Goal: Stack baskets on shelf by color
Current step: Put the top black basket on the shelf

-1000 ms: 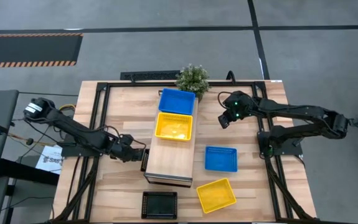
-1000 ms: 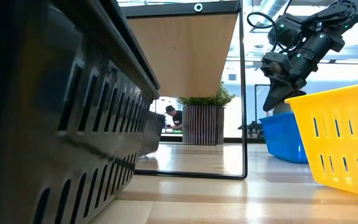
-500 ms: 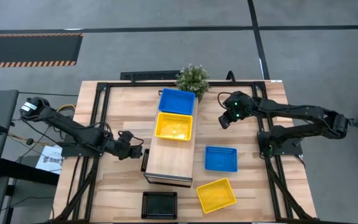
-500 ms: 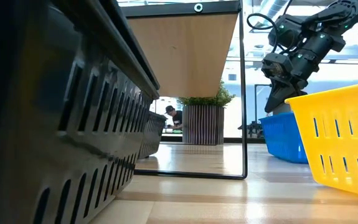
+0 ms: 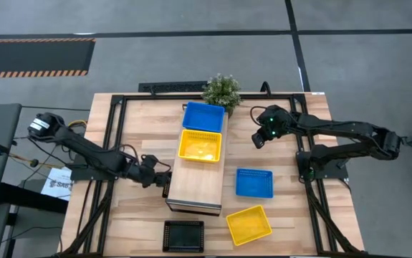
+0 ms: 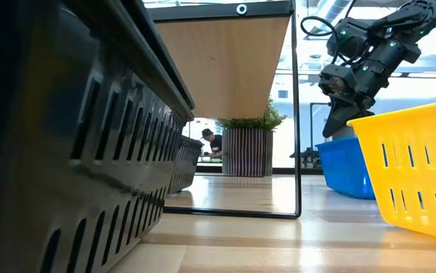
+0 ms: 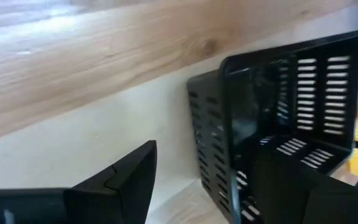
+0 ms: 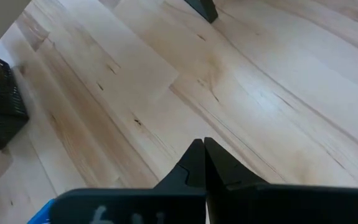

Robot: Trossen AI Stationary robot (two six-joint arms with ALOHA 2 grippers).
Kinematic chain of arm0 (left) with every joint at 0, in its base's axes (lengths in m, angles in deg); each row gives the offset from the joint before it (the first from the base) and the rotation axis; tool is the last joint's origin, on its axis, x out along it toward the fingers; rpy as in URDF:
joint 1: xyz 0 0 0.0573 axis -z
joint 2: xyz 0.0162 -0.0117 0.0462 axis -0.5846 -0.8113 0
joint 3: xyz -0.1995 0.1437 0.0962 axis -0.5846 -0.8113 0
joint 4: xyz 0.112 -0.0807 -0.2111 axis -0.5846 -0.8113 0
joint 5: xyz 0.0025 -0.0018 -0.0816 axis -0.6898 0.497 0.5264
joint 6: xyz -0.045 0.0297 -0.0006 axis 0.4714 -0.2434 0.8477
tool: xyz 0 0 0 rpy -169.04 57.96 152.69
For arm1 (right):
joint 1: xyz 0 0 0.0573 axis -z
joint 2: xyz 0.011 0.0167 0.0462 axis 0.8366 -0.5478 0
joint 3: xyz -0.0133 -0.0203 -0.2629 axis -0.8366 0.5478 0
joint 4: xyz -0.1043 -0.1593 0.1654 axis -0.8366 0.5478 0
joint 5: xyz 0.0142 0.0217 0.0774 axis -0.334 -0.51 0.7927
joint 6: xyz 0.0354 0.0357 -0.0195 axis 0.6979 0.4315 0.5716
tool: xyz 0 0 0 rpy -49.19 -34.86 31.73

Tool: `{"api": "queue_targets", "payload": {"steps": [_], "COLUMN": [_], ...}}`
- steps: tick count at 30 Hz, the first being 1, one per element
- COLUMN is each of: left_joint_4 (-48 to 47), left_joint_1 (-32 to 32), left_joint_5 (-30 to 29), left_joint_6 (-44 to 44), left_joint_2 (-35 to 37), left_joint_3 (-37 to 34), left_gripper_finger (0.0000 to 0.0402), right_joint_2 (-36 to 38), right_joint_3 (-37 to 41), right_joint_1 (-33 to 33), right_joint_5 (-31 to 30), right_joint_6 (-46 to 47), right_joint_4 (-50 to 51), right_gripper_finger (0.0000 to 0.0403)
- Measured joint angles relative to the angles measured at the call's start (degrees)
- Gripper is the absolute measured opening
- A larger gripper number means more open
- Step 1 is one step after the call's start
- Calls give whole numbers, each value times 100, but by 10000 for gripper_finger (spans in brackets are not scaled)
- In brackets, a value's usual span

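A blue basket (image 5: 203,117) and a yellow basket (image 5: 200,145) sit on the far half of the shelf (image 5: 195,188). One black basket (image 5: 167,185) stands upright, partly under the shelf's left side. My left gripper (image 5: 160,179) is open at it. In the left wrist view one finger (image 7: 126,180) is outside the basket's rim (image 7: 227,143) and the other finger (image 7: 303,196) is before its hollow. My right gripper (image 5: 258,140) hangs shut (image 8: 202,155) over bare table right of the shelf. My left gripper has its open fingers on either side of the black basket's rim (image 7: 228,168), coming from the table's left and slanting down. Whether either finger touches the basket, I cannot tell.
On the table right of the shelf lie a blue basket (image 5: 254,182) and a yellow basket (image 5: 248,223). A second black basket (image 5: 183,235) lies at the near edge, filling the left of the low view (image 6: 66,152). A potted plant (image 5: 221,90) stands at the far edge.
My left gripper drew back a little toward the table's left edge, then came back toward the black basket at the shelf's side. The basket has stayed standing partly under the shelf.
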Motion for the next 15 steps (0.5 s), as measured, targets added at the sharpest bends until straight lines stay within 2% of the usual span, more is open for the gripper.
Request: {"api": "queue_targets", "payload": {"steps": [4,7,9,15], "left_joint_4": [23,-25,-63,-92], "left_joint_1": [3,-1,-1,-1], "left_joint_5": [62,103,53,-243], "left_joint_6": [138,426,602,847], "left_joint_2": [-180,-246,-249,-234], "left_joint_3": [0,0,0,2], "left_gripper_finger": [219,193,159,23], "right_joint_2": [0,0,0,0], "right_joint_3": [0,0,0,0], "right_joint_1": [0,0,0,0], "right_joint_5": [0,0,0,0], "right_joint_6": [0,0,0,-6], "right_joint_4": [5,7,7,0], "right_gripper_finger": [7,7,7,7]}}
